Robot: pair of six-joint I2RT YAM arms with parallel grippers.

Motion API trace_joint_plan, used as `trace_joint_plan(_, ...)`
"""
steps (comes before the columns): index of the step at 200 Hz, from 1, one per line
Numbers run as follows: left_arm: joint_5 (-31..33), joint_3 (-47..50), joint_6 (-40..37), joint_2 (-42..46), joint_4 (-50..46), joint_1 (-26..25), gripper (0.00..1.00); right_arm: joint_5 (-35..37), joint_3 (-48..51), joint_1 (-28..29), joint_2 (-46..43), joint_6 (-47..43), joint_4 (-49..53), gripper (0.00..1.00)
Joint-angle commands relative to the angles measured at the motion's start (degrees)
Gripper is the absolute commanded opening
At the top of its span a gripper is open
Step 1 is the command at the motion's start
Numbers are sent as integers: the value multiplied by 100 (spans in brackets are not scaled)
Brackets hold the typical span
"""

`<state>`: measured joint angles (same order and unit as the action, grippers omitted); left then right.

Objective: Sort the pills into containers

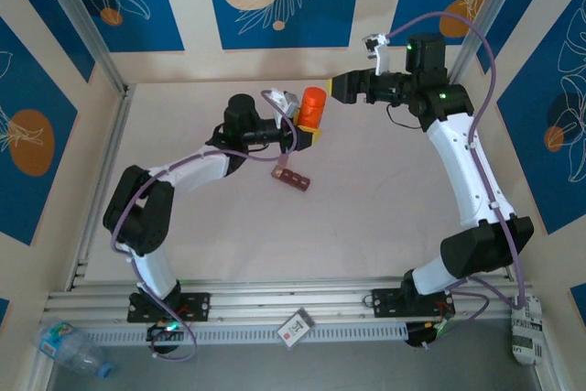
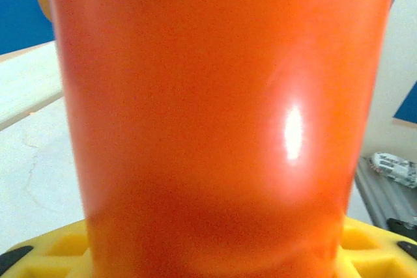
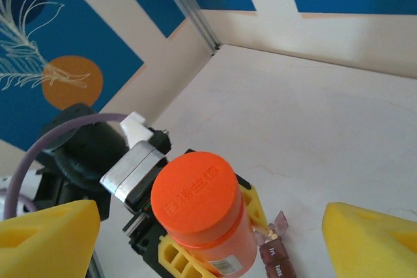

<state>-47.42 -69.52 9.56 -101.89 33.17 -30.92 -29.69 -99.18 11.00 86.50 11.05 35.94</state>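
Clenched on the lower body of the bottle (image 1: 315, 103) with the left gripper (image 1: 313, 128), yellow fingers (image 3: 174, 252) pressed to either side, upright, cap (image 3: 194, 190) on. From the left wrist, a wall of glossy orange up close, with yellow finger bases along the bottom edge. Released and spread wide at the right gripper (image 1: 333, 89), yellow pads (image 3: 49, 236) well apart at the lower corners of the right wrist view, grasping nothing, hovering near the cap without touching it. Down on the table (image 1: 385, 199), the containers (image 1: 291, 178): a dark reddish-brown strip near the middle, just on the near side of the left gripper, lying at an angle, one clear lid flap (image 3: 280, 221) tipped up at the end nearest the bottle.
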Motion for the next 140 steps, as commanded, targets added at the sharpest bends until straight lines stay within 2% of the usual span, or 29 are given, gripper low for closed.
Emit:
trace_joint_plan(1, -678, -320, 234, -107, 28, 42, 0, -435, -370, 60, 201, -637, 587, 89)
trace_joint_plan(68, -835, -431, 352, -196, -29, 45, 0, 37, -608, 353, 499, -824, 827, 89)
trace_joint_plan(140, -857, -440, 398, -226, 10, 44, 0, 90, -724, 574, 696, -877, 934, 80)
